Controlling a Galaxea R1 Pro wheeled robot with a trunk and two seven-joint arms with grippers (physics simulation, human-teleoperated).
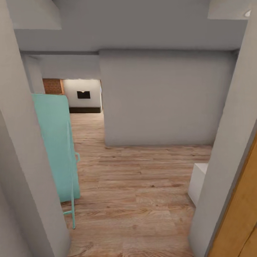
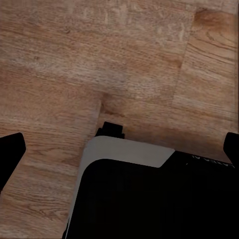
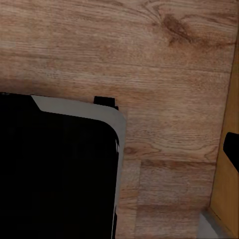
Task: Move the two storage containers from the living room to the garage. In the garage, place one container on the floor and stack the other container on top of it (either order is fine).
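Left gripper (image 2: pixel 119 149): fingers spread wide, empty, above wood plank floor (image 2: pixel 99 59). Right gripper: one fingertip visible, state undeterminable. Living room (image 1: pixel 84 94): far through the hallway opening. Hazard: base (image 3: pixel 55 169) clipping the turquoise panel (image 1: pixel 53 142) or white box (image 1: pixel 197 182) flanking the passage.
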